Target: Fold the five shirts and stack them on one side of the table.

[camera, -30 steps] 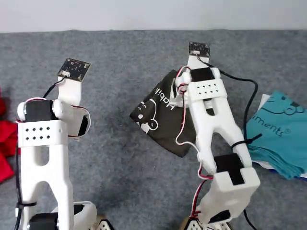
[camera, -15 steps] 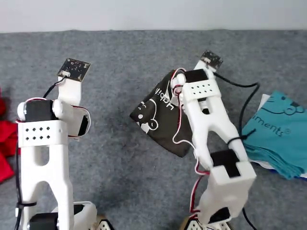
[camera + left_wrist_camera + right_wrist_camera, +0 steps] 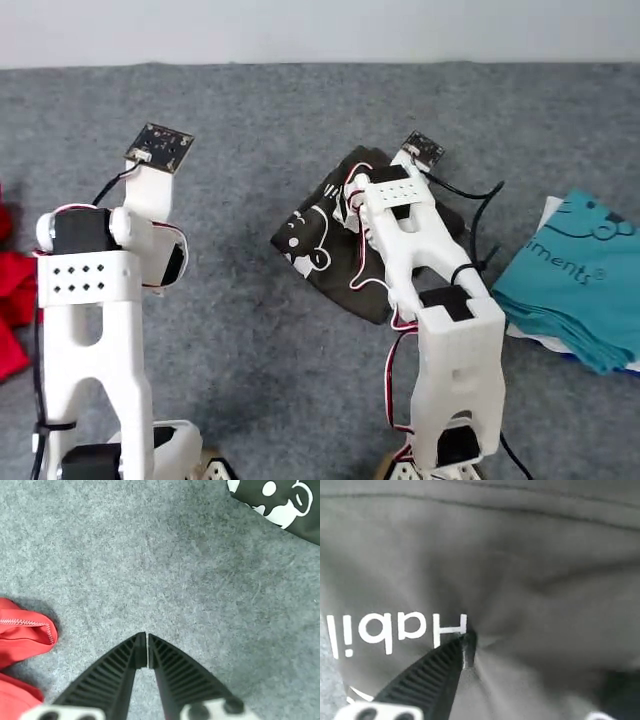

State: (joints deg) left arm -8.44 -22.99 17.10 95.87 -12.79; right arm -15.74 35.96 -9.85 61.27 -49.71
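Observation:
A dark shirt (image 3: pixel 318 250) with a white cartoon print lies folded at the table's middle. My right arm (image 3: pixel 400 215) hangs over its right half. In the right wrist view my right gripper (image 3: pixel 467 647) is down in the dark shirt (image 3: pixel 520 555), with the cloth puckered around the ribbed finger (image 3: pixel 437 672) and covering the other one. My left gripper (image 3: pixel 147 652) is shut with nothing in it, over bare grey carpet to the left of the dark shirt's corner (image 3: pixel 280 500). Folded teal shirts (image 3: pixel 570 285) lie stacked at the right edge.
Red shirts (image 3: pixel 10 290) lie bunched at the left edge, close to my left gripper in its wrist view, where a red hem (image 3: pixel 22 632) shows. Grey carpet (image 3: pixel 240 350) covers the table. A pale wall runs along the far edge.
My right arm has come straight down onto the dark shirt. The left arm has kept still.

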